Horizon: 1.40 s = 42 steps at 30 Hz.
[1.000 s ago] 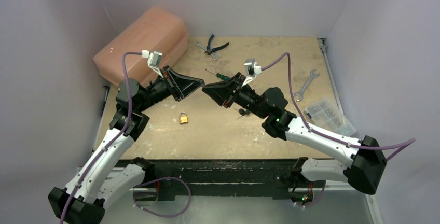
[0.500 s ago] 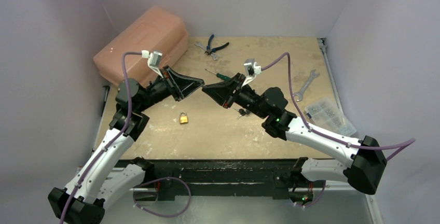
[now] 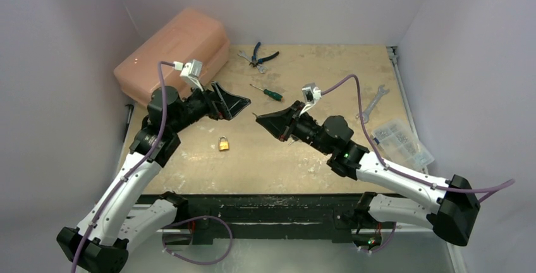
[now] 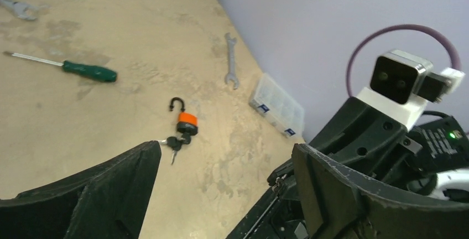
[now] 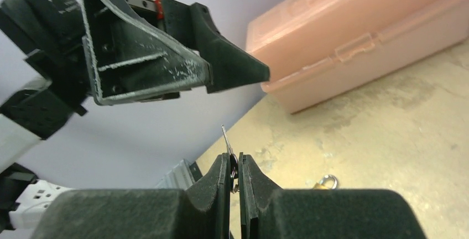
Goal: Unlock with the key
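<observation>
Left end effector (image 3: 240,107) agape, right (image 5: 234,164) clamped.

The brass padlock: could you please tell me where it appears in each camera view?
Top external: brass padlock on the table, left of centre.
Left wrist: not in it; that one is an orange padlock.
Right wrist: low, right of centre, only its top showing.
Shared landmark: pink case, in top and right wrist views.

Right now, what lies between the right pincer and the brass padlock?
Nothing: only bare tabletop separates the right pincer from the brass padlock, clearest in the top view.
</observation>
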Each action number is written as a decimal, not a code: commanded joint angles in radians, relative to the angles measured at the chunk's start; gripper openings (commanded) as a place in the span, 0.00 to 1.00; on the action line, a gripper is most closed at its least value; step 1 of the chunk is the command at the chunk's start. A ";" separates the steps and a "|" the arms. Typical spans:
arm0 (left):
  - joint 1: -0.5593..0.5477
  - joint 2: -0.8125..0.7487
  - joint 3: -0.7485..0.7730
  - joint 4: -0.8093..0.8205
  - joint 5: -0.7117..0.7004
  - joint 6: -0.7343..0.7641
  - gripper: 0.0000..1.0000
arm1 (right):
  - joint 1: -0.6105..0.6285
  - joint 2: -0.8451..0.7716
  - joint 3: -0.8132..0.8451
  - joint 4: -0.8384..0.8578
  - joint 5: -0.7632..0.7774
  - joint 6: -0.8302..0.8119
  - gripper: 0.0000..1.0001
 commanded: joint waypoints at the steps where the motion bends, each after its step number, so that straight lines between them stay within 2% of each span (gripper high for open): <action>1: 0.001 0.019 0.061 -0.176 -0.145 0.074 0.98 | 0.001 -0.037 -0.025 -0.098 0.107 0.030 0.00; 10: 0.001 0.167 0.111 -0.493 -0.444 0.135 0.94 | -0.003 -0.035 -0.018 -0.236 0.209 0.064 0.00; 19: 0.000 0.331 0.072 -0.624 -0.613 0.118 0.89 | -0.006 -0.038 -0.003 -0.317 0.275 0.071 0.00; 27: 0.000 0.435 0.016 -0.581 -0.662 0.078 0.84 | -0.010 -0.045 -0.040 -0.312 0.306 0.054 0.00; 42: -0.029 0.638 -0.005 -0.494 -0.640 0.029 0.68 | -0.013 -0.036 -0.063 -0.293 0.316 0.020 0.00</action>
